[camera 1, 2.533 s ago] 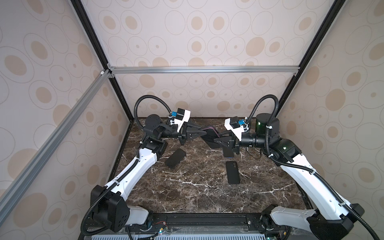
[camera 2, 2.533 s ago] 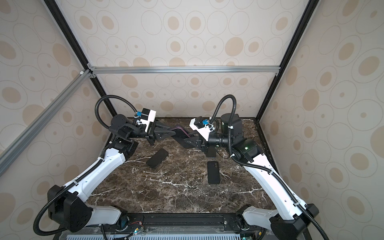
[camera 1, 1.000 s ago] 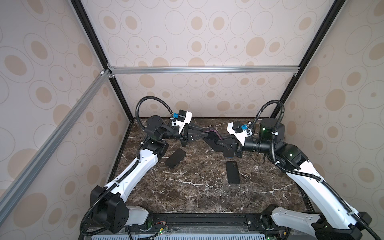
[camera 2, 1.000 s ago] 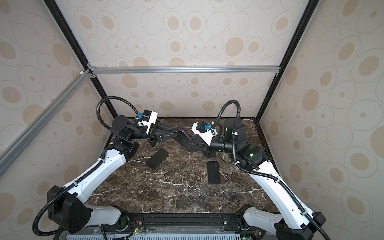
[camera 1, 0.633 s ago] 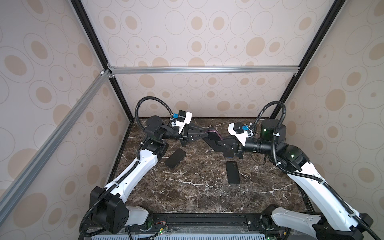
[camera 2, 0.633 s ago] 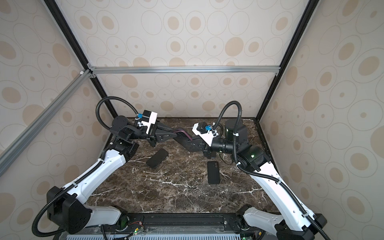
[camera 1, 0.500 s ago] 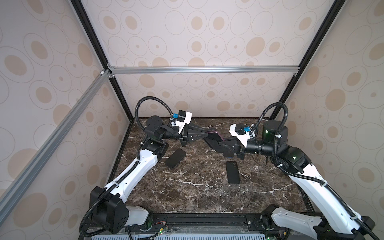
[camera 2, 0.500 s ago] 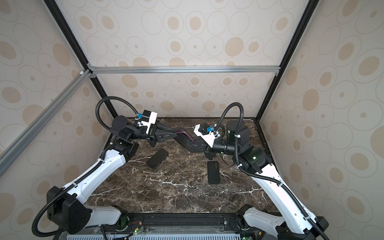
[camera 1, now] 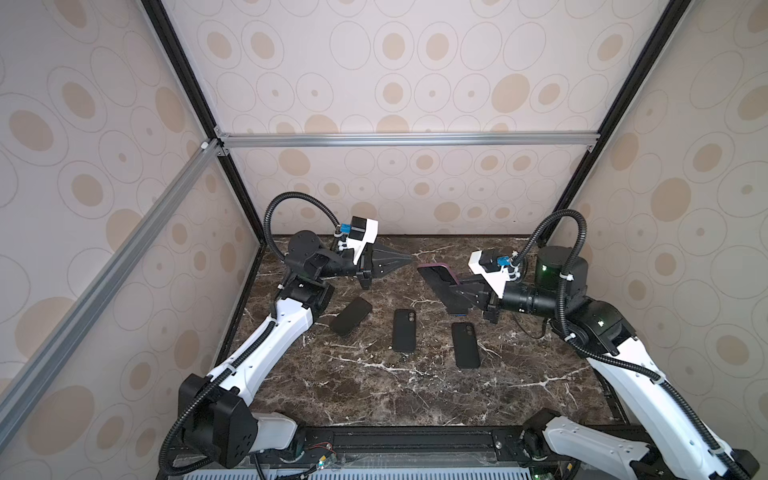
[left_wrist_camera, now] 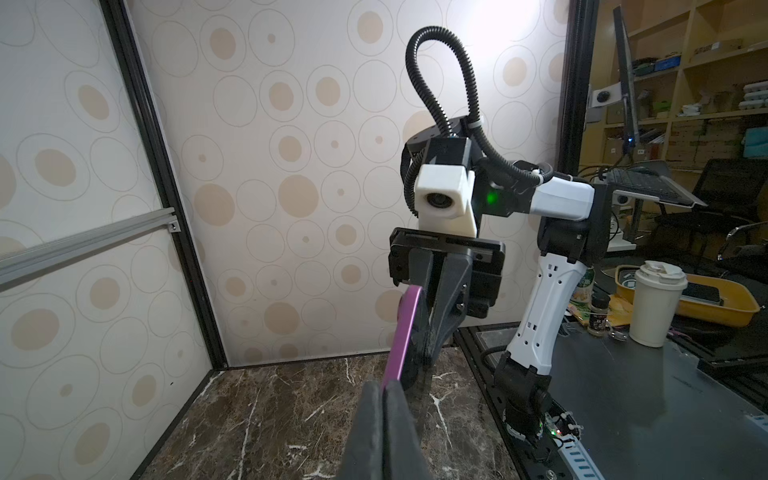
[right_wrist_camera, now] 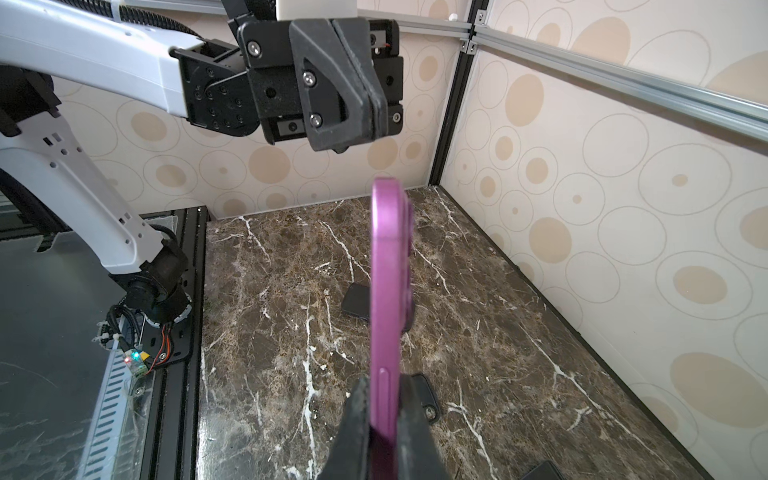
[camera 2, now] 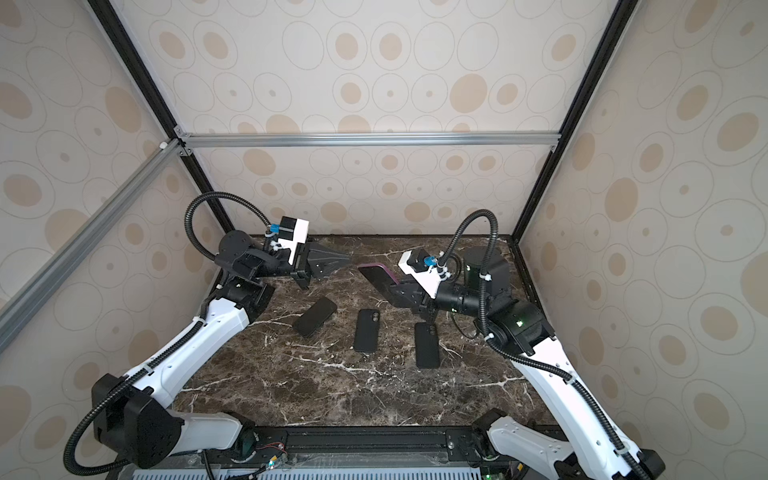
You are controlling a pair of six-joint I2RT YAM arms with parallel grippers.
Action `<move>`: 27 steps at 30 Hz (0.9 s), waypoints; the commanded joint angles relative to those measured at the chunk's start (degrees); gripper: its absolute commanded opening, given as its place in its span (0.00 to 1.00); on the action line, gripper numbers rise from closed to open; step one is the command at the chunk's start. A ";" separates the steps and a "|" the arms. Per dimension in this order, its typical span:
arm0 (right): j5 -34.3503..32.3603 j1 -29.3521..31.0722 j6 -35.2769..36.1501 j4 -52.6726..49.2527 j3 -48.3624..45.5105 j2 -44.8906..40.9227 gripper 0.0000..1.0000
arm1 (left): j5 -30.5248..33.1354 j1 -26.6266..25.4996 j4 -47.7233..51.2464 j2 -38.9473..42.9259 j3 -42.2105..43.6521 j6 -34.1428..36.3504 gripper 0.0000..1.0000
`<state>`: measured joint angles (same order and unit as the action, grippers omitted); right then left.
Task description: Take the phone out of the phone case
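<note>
The phone (camera 1: 434, 275) (camera 2: 374, 274) is purple with a dark face and hangs above the back of the table. My right gripper (camera 1: 456, 293) (camera 2: 400, 291) (right_wrist_camera: 384, 392) is shut on the phone's lower end (right_wrist_camera: 388, 270). The black phone case (camera 1: 404, 330) (camera 2: 366, 330) lies flat on the marble, its camera cutout at the far end, apart from both grippers. My left gripper (camera 1: 408, 261) (camera 2: 348, 259) (left_wrist_camera: 384, 390) is shut with nothing in it. It points at the phone's free end (left_wrist_camera: 405, 332) across a small gap.
Two more black phone-shaped pieces lie flat on the marble table (camera 1: 415, 395), one left (camera 1: 350, 315) (camera 2: 314, 316) and one right (camera 1: 465, 345) (camera 2: 428, 345) of the case. Patterned walls close in the left, back and right sides. A black rail (camera 1: 415, 444) runs along the front.
The two grippers have drawn apart. The black case has come off the phone and now lies on the table between the two other black pieces. The left jaws have shut empty.
</note>
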<state>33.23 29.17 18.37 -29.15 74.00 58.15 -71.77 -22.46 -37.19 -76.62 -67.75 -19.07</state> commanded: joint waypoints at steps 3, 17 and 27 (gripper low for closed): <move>-4.32 -0.41 -3.94 3.79 -3.85 -2.68 0.00 | 9.47 0.69 9.99 2.45 -0.37 8.15 0.11; -20.88 -1.53 -38.85 7.99 -13.72 8.72 0.00 | 46.57 -1.16 34.39 -0.92 2.25 11.86 0.76; -12.92 -8.50 -46.85 10.47 -10.52 23.56 0.00 | 61.13 -6.58 44.60 -9.62 -0.07 10.67 0.90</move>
<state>16.97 21.78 -25.06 -21.96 60.66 79.46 -16.23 -28.16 2.13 -84.25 -65.14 -8.16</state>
